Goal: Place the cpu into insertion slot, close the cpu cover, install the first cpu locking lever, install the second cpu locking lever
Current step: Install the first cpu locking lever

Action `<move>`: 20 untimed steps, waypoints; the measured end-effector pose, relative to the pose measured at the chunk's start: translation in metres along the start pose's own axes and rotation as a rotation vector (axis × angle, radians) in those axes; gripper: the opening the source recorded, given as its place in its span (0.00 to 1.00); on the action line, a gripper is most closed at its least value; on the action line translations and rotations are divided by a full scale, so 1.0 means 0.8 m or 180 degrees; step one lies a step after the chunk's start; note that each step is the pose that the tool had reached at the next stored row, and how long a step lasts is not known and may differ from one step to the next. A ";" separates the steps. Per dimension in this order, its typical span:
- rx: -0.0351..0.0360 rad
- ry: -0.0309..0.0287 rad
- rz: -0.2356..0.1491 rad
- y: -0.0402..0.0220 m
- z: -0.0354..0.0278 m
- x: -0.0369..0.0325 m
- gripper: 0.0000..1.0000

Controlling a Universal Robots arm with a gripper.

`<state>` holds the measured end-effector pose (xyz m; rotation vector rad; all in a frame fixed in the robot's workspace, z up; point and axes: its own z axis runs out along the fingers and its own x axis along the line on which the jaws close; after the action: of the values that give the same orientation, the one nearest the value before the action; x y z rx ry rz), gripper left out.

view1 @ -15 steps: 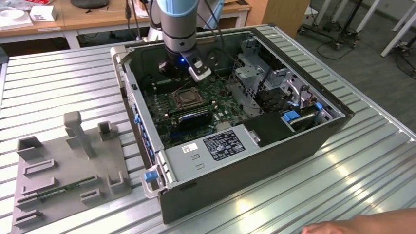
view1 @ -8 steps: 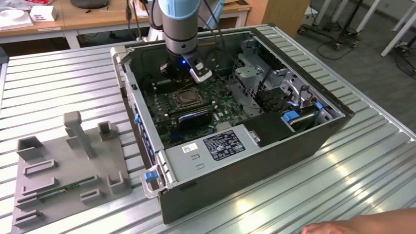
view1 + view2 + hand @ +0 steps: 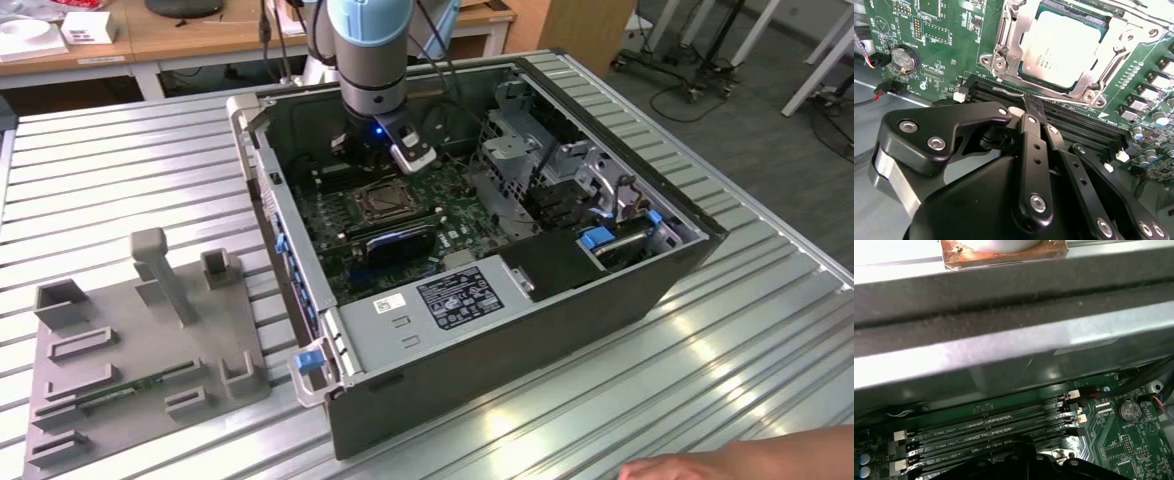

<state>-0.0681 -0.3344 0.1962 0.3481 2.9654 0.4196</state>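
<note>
Pincer [image 3: 1032, 103]: fingers [image 3: 1029, 145] pressed together, with nothing seen between them. In the second wrist view the tips sit right at the near edge of the insertion slot [image 3: 990, 60], over the first of the long black memory slots [image 3: 1089, 125]. A thin metal lever [image 3: 1006, 92] runs along that edge just beside the tips. I cannot tell whether I touch it or whether it is latched.

The cpu [image 3: 1061, 47] lies flat in the slot, silver top up. The cpu cover [image 3: 1081, 83] is down over it, its frame around the chip's edges and the chip showing through the cut-out.

Around the slot is the green circuit board [image 3: 939, 30], with a coin cell [image 3: 906, 59] well apart from the socket.

In the exterior view my arm [image 3: 374, 50] comes down from the upper middle of the frame into the open computer case [image 3: 534, 330], which lies on its side across the centre. The grey drive cage [image 3: 514, 160] stands inside it, toward the exterior view's right of the socket.

The case rests on a ribbed metal tabletop [image 3: 120, 170]. A grey fixture tray [image 3: 134, 350] lies in the lower left of the frame. A person's hand [image 3: 747, 462] shows at the lower right corner.
</note>
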 end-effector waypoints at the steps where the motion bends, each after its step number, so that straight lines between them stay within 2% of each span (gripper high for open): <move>1: 0.0003 0.0000 0.0000 -0.0002 0.0008 0.0000 0.11; 7: 0.0020 -0.0004 -0.0004 -0.0019 0.0067 0.0004 0.11; 14: 0.0025 -0.0005 -0.0005 -0.0023 0.0078 0.0005 0.11; 17: 0.0027 -0.0006 -0.0005 -0.0015 0.0065 0.0004 0.11; 20: 0.0028 -0.0006 -0.0005 0.0004 0.0013 0.0000 0.11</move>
<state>-0.0679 -0.3339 0.1953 0.3467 2.9664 0.4060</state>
